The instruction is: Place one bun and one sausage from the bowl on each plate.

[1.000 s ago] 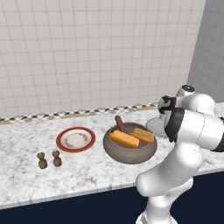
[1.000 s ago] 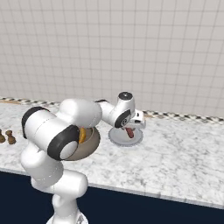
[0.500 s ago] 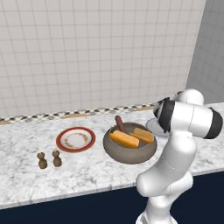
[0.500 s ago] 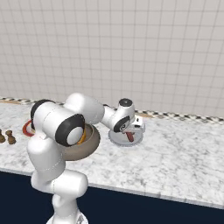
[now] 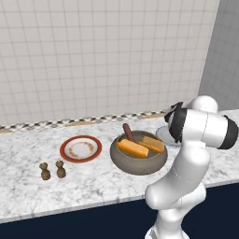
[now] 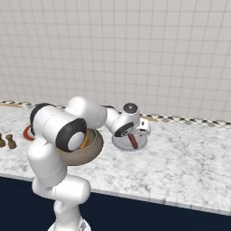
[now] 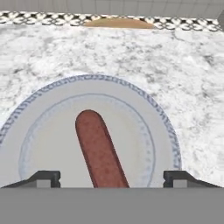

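Sausage (image 7: 99, 148) lying on pale grey plate (image 7: 52, 144), between fingers (image 7: 43, 178) standing wide apart, gripping nothing. Two buns (image 5: 133, 148), second sausage (image 5: 128, 132) sitting in bowl (image 5: 138, 163) on surface (image 5: 93, 182).

Left base view: the arm's white body covers most of the pale grey plate (image 5: 164, 135), leaving a sliver of rim at its left. The lower end of the second sausage (image 5: 128, 132) is hidden behind the two buns (image 5: 133, 148) inside the bowl (image 5: 138, 165).

Right base view: the arm's elbow hides most of the bowl (image 6: 90, 151) and its contents; a thin orange strip of bun (image 6: 85, 140) shows. The red-rimmed plate (image 6: 26, 133) is mostly occluded by the arm. The gripper's (image 6: 135, 131) fingers are too small to resolve.

Hand view: the sausage (image 7: 100, 151) on the plate (image 7: 164, 127) is hidden at its near end by the gripper's grey body, as is the plate's near rim.
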